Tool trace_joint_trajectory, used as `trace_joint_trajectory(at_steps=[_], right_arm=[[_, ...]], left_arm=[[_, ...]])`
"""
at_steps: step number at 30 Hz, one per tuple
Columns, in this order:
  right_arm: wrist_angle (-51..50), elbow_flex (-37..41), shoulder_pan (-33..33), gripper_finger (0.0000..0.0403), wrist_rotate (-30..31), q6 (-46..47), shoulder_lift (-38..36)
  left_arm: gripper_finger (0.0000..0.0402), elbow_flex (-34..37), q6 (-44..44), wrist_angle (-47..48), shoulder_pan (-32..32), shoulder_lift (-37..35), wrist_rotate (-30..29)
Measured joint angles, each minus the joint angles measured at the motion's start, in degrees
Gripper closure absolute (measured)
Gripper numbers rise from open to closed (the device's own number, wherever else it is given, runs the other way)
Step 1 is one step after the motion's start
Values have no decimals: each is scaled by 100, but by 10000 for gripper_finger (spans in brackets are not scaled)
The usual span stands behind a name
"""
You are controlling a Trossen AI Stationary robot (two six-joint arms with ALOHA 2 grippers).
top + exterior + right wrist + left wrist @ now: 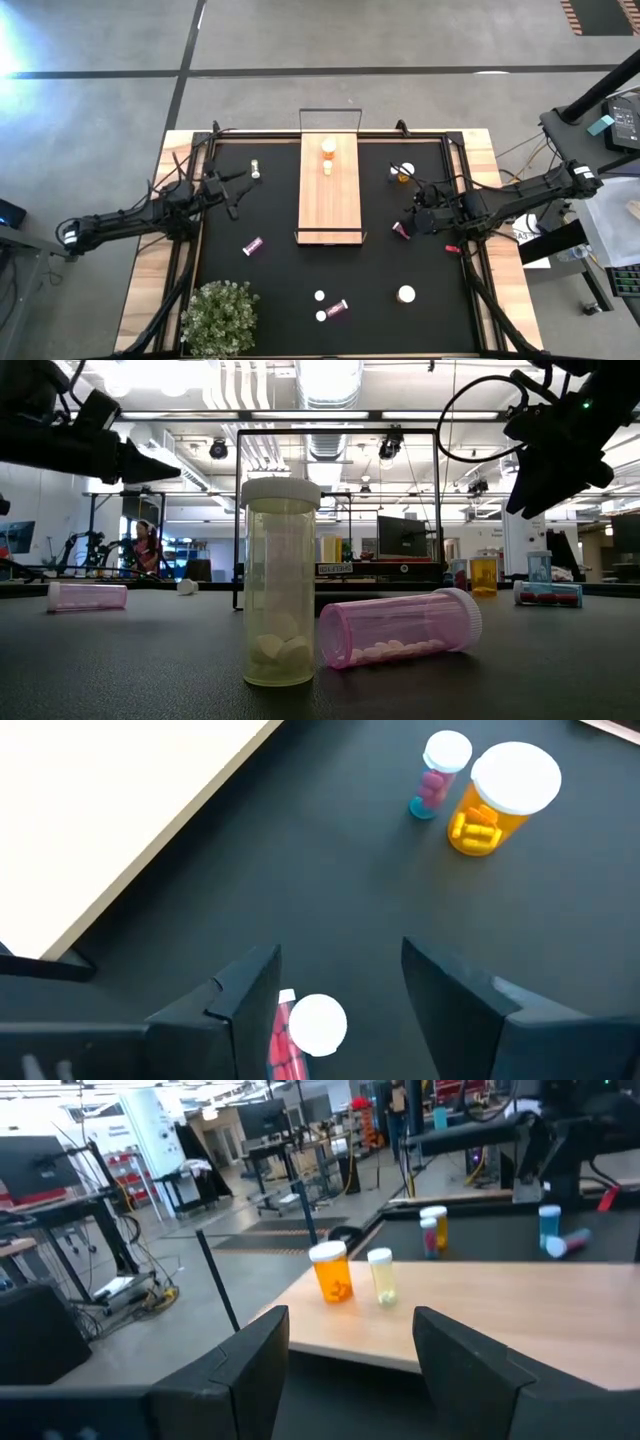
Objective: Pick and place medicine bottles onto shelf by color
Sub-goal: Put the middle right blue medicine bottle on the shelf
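Observation:
The shelf lies mid-table with an amber bottle and a pale bottle standing on its far half. My left gripper hangs open and level left of the shelf, facing those two bottles. My right gripper is open, slanting down right of the shelf. A blue bottle with red pills lies on the mat below it, close by one finger and partly hidden by it. An amber bottle and a blue bottle stand farther off.
A pale bottle and a lying pink bottle are left of the shelf. Near the front edge are a pale bottle, a lying pink one and an amber one. A plant stands front left. A small red bit lies at the right.

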State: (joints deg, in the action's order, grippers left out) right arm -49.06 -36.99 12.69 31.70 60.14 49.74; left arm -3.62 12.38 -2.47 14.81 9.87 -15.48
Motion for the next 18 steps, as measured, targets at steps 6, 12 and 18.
trace_joint_trajectory(at_steps=[6, 12, 18], right_arm=[[2, 0, 1, 204, -4, 9, -7], [-3, 0, 0, 204, -228, 361, -4], [-29, 0, 1, 204, -748, 1019, -4]], left_arm=[[203, 312, 1, -67, 0, -479, 39], [203, 311, 0, -211, 0, -781, 19], [203, 313, 2, -206, 0, -833, 21]])
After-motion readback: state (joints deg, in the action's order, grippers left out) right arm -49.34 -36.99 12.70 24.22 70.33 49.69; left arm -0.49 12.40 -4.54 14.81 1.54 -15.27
